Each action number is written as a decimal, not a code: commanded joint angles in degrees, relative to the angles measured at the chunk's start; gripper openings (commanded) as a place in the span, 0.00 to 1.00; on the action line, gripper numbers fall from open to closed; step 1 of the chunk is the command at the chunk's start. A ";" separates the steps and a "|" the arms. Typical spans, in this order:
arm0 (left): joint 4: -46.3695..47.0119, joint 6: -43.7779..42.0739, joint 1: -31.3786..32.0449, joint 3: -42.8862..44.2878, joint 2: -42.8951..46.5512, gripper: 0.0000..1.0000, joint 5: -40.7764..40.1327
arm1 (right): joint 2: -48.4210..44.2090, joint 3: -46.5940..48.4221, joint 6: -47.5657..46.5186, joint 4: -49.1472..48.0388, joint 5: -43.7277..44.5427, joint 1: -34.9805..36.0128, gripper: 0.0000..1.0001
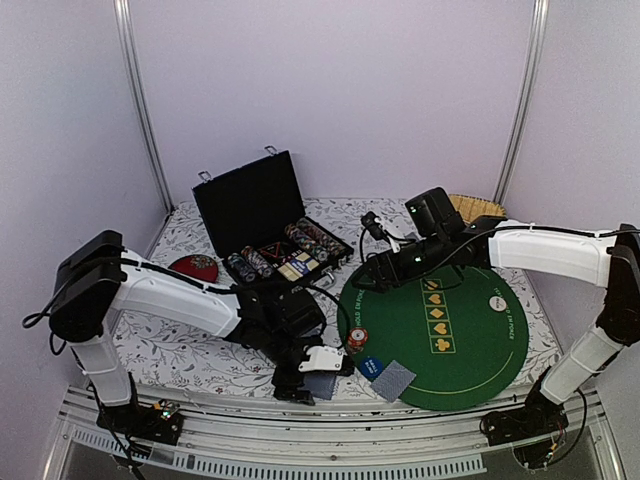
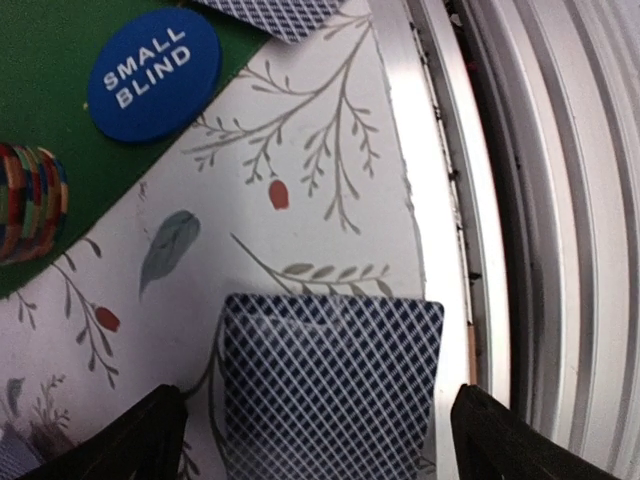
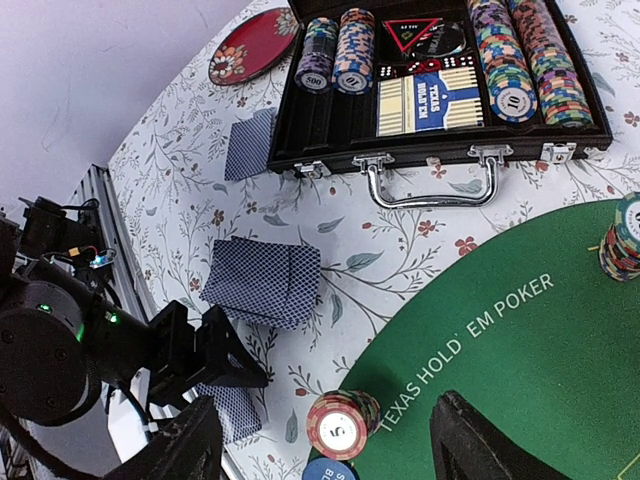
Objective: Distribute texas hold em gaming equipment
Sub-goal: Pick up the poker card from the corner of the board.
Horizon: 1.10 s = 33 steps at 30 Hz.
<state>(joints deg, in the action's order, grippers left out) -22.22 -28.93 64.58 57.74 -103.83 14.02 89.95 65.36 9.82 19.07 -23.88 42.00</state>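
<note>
Blue-backed cards, five counted in four spots: single card (image 3: 250, 143), overlapped pair (image 3: 262, 282), near-edge card (image 2: 330, 390), mat-edge card (image 1: 392, 380). Loose chip stacks: two, red chip stack (image 3: 340, 420) and second chip stack (image 3: 625, 235). Chip rows (image 3: 500, 60) in case: four. Blue disc (image 2: 150, 75): one. White disc (image 1: 497, 302): one. Black case (image 1: 250, 205): one. Red dish (image 1: 193, 266): one. Green mat (image 1: 470, 370): one. Wicker basket (image 1: 478, 207): one.

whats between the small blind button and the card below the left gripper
Between button and card lies only green mat edge and bare floral tablecloth; left wrist view.
</note>
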 commanded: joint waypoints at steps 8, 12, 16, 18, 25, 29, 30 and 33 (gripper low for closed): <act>0.42 0.93 0.68 0.36 -1.87 0.62 -4.16 | -0.60 -0.15 0.87 -1.04 -0.73 0.13 0.74; 1.39 1.93 1.04 -1.29 -0.67 0.51 -7.11 | -0.60 -0.16 1.04 -1.30 -0.90 0.06 0.74; 4.07 4.20 1.51 -2.69 1.25 0.44 -9.05 | -0.40 -0.10 1.19 -1.25 -0.98 0.11 0.74; 6.83 5.66 1.72 -4.30 2.75 0.43 -10.63 | -0.20 -0.14 1.46 -1.14 -0.97 0.17 0.73; 20.51 13.31 1.74 -13.62 11.28 0.44 -16.93 | -1.35 -2.66 6.40 -6.23 -5.14 0.08 0.72; 27.77 17.13 1.75 -19.11 16.08 0.44 -18.43 | 0.51 -4.22 10.99 -10.14 -9.33 0.84 0.68; 28.78 17.92 1.76 -20.09 17.11 0.44 -19.01 | 1.20 -4.15 11.16 -10.12 -9.48 1.42 0.68; 31.25 20.11 1.78 -22.46 20.35 0.44 -20.81 | 2.48 -4.39 11.84 -10.78 -10.68 3.25 0.68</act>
<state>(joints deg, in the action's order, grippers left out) 0.97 -13.78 65.89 37.87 -87.48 -3.36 90.61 61.82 18.74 11.94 -30.83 42.92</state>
